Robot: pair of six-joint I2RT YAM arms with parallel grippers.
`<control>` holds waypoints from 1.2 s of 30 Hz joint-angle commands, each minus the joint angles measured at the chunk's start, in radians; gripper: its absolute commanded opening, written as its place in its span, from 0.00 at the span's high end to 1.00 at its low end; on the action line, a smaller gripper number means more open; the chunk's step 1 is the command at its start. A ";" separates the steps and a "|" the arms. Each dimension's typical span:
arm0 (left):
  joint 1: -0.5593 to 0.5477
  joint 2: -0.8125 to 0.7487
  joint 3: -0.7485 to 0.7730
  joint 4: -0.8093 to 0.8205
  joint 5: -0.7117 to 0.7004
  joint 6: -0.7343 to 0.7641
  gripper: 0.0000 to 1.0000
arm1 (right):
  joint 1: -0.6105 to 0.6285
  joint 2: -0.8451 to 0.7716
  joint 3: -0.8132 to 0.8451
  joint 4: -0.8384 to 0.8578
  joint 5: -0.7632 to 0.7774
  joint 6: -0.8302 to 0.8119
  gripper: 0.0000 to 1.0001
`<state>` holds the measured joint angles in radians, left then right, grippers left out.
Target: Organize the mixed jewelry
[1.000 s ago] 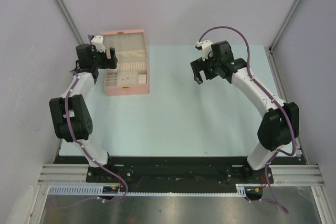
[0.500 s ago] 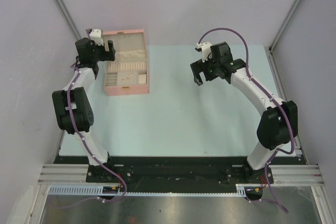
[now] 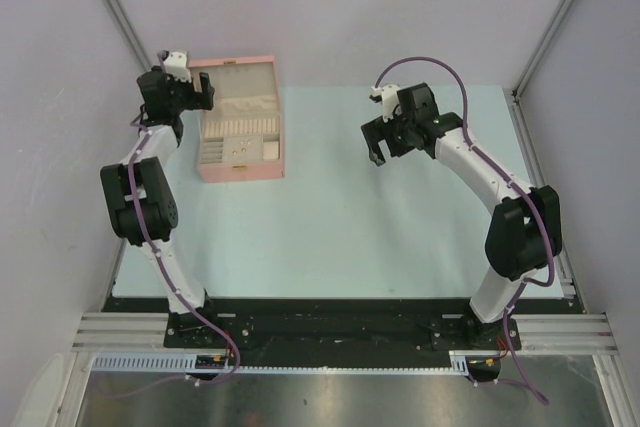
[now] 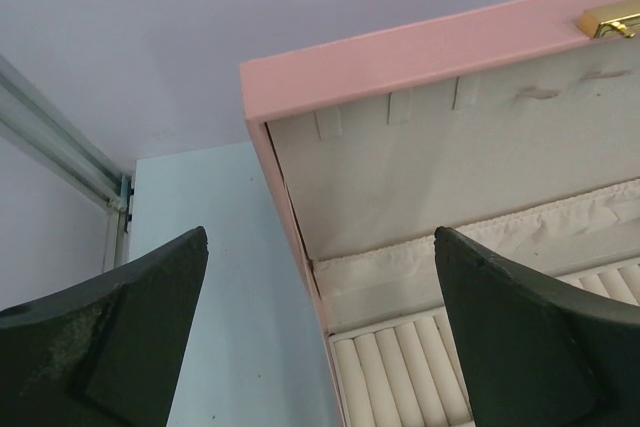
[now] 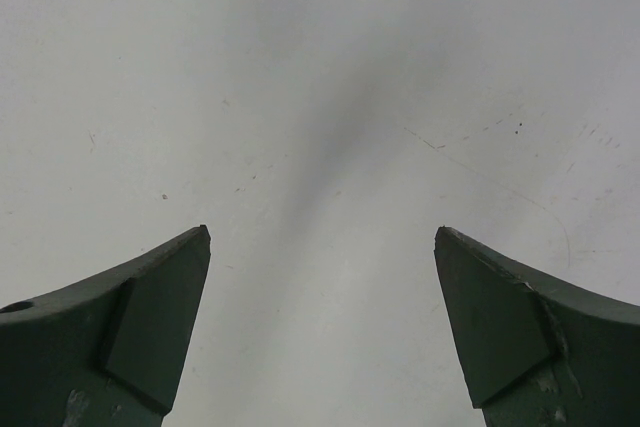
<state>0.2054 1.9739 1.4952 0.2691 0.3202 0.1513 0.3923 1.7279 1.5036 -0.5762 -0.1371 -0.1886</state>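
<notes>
- Top external: pink box [image 3: 240,117] sits open at the far left of the bench [image 3: 380,237], its lid tilted back toward the wall.
- Top external: mixed jewelry [image 3: 238,150] shows only as several tiny pieces in the near tray of the box. They are too small to tell the shape.
- Top external: left jaws are spread wide and hold nothing. They are at the far left corner of the box, beside the lid. The pieces lie nearer the arm bases and to their right, inside the box and not between them.
- Top external: right jaws are spread wide and empty over bare bench, right of centre. They are well apart from the box and the pieces.
- Left wrist: jaws gape, and the box's left rear corner is framed between them. The pink lid rim [image 4: 420,57] and cream lining show, with ring rolls [image 4: 400,377] low in the frame and a gold clasp [image 4: 612,19] at the top right. The jaws do not touch the box, and I cannot tell any jewelry here.
- Right wrist: jaws are wide apart, with pale scuffed bench [image 5: 320,97] between and beyond them and a bit of the pink box at the top left corner.
</notes>
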 commanded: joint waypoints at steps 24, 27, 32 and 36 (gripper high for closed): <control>0.080 0.020 0.022 0.197 0.468 -0.073 0.00 | 0.005 -0.036 -0.014 0.006 0.022 -0.020 0.00; 0.095 -0.009 -0.027 0.190 0.474 -0.079 0.00 | 0.005 -0.034 -0.013 0.007 0.018 -0.020 0.00; 0.121 -0.029 -0.047 0.156 0.514 -0.072 0.00 | 0.011 -0.031 -0.013 0.010 0.019 -0.018 0.00; 0.127 -0.040 -0.050 0.137 0.534 -0.062 0.00 | 0.013 -0.037 -0.013 0.009 0.027 -0.020 0.00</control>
<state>0.3187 2.0190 1.4467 0.4023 0.7906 0.0776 0.4000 1.7279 1.4879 -0.5774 -0.1272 -0.1963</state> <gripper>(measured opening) 0.996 0.995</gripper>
